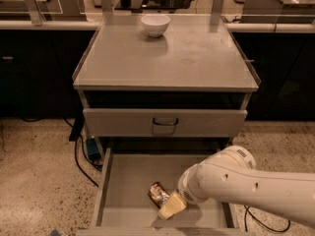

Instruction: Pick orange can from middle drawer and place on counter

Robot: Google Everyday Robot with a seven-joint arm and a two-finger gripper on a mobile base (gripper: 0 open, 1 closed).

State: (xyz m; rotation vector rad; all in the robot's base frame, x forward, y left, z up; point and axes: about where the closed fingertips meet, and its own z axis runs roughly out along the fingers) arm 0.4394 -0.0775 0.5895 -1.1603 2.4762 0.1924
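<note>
While small shiny orange-brown can (158,194) lies in shallow grey metal drawer (128,181), cream gripper (172,206) right at it, hold cannot be told: lift and placing on matte grey bench (167,58) outstanding.

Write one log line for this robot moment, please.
phase: pick | hand: down in middle drawer, beside orange can | orange can: on drawer floor | counter: white bowl at back

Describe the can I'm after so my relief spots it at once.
Find the open middle drawer, pulled out below the counter. On its floor near the front is the orange can, with the gripper close beside it. It is small, shiny, orange-brown; the white bowl sits up on the counter.
</note>
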